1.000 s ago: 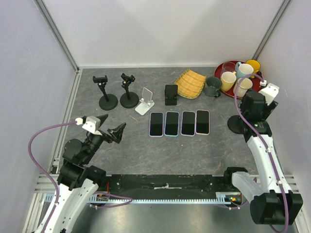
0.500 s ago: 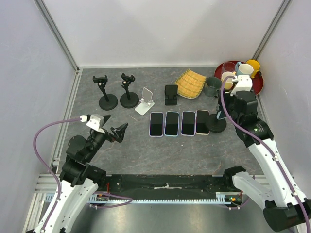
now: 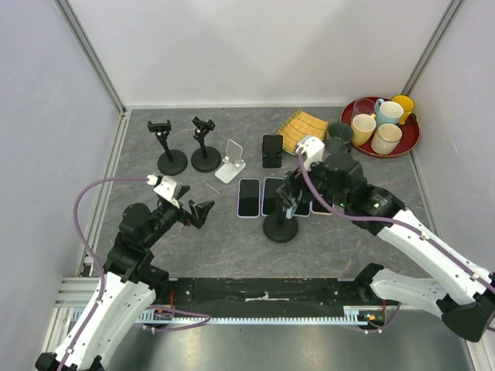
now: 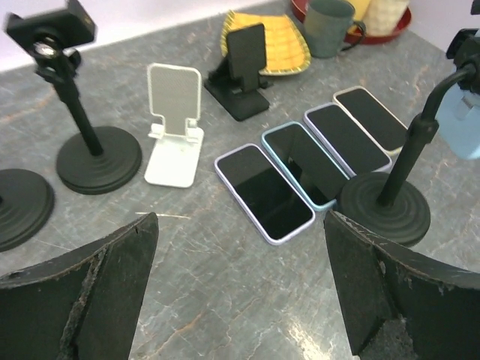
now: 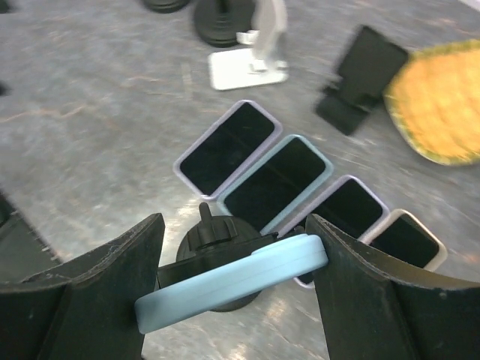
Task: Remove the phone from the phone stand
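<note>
While on stand [image 5: 212, 234], phone [image 5: 232, 281] aslant between fingers [image 5: 90, 300]

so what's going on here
The right arm's fingers grip a light blue phone clamped in a black stand, whose base hangs over the table by a row of four phones. The phone is not yet out. The left arm's fingers hang open, holding nothing.
</note>
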`<state>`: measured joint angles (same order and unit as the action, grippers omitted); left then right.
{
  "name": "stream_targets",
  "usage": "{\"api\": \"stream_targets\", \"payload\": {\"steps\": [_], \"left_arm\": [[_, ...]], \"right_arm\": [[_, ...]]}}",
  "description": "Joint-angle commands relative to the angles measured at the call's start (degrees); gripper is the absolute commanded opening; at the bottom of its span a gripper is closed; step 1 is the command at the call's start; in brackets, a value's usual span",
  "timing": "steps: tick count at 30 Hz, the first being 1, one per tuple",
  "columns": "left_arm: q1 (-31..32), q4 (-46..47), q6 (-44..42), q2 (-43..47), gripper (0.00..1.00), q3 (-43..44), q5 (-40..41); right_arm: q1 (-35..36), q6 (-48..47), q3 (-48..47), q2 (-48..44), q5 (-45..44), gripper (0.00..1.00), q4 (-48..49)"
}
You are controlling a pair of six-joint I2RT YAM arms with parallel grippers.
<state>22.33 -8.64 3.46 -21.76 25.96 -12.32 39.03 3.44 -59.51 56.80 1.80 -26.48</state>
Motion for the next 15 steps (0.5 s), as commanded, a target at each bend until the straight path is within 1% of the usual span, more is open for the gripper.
{"api": "stream_targets", "payload": {"steps": [1,2,7,11,15], "left_arm": [[0.17,2.49,-1.44,-3.37,0.96,-0.03,-6.66],[0.09,2.49,-1.53,-3.81,0.95,0.06,-6.93],[0.09,2.49,-2.41,-4.52,0.94,-0.29,-7.46],[0.17,2.93,-2.94,-5.22,0.92,-0.38,-9.21],[0.17,4.25,-3.38,-6.19,0.88,-0.73,-13.34]], "right_arm": [[8.07,1.65,-1.49,1.29,3.47,0.20,16.01],[10.96,1.74,-1.14,2.61,3.38,0.20,16.98],[17.48,-0.54,0.00,6.92,2.33,0.20,20.59],[18.37,-0.89,3.59,7.28,3.47,0.21,24.36],[18.63,-2.12,5.36,7.28,4.17,0.23,24.11]]}}
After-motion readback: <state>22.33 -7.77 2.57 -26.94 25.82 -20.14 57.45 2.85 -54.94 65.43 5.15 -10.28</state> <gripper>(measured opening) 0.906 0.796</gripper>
